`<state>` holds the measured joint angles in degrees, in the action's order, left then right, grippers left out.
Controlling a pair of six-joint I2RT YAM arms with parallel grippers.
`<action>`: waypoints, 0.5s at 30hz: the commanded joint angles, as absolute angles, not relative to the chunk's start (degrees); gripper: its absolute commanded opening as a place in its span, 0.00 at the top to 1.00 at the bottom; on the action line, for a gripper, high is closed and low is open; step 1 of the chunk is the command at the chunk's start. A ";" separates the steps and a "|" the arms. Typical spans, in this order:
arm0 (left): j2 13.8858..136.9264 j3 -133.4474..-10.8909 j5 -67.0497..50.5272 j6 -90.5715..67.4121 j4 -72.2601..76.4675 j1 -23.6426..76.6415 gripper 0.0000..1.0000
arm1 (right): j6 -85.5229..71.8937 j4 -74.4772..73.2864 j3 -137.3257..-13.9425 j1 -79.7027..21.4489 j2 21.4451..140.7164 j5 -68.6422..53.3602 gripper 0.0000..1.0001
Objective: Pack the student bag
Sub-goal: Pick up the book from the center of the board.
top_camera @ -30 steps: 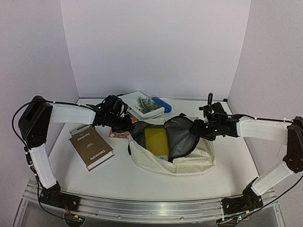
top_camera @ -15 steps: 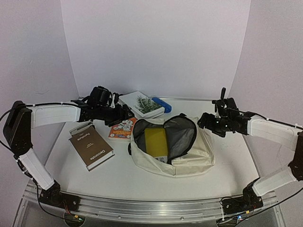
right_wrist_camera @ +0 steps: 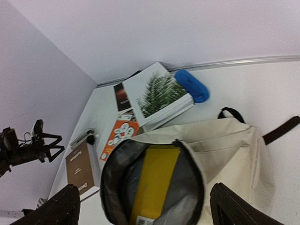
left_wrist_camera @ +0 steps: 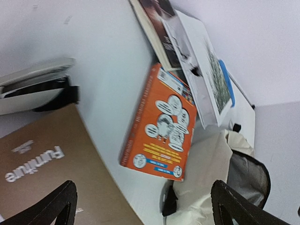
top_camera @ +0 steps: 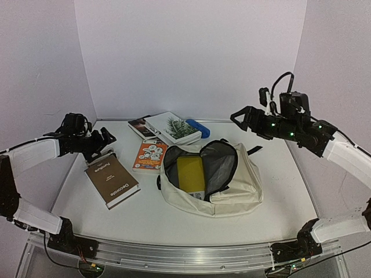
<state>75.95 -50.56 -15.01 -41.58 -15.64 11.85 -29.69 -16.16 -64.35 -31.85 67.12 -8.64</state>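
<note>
The student bag (top_camera: 237, 188) is a cream fabric backpack lying in the middle of the table, its mouth open on grey lining. A yellow book (top_camera: 191, 174) lies inside it. In the right wrist view the bag (right_wrist_camera: 234, 145) and the yellow book (right_wrist_camera: 157, 187) sit straight below. My left gripper (top_camera: 105, 140) hangs open and empty at the left, over the far end of a brown book (top_camera: 111, 180). My right gripper (top_camera: 239, 117) is open and empty, raised above the table behind the bag's right side. Neither gripper touches the bag.
An orange book (top_camera: 149, 156) lies just left of the bag. Behind it are a white book with a fern cover (top_camera: 174, 127), a dark book (top_camera: 141, 126) and a blue case (top_camera: 198, 128). A silver and black stapler (left_wrist_camera: 33, 86) sits beside the brown book.
Both grippers opened and drew away from the bag's mouth. The left arm swung left toward the brown book; the right arm rose up and back to the right.
</note>
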 commanded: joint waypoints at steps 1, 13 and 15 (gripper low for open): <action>69.08 -45.37 -15.28 -43.99 -17.49 3.89 0.00 | -28.91 -13.85 -70.12 -41.75 73.37 -7.53 0.10; 62.11 -32.91 -13.17 -49.88 -13.96 -5.52 0.00 | -37.33 4.01 -81.56 -57.75 101.38 -18.80 0.24; 61.52 -32.21 -13.05 -50.11 -14.00 -5.51 0.00 | -38.42 5.76 -84.68 -59.53 106.85 -21.30 0.26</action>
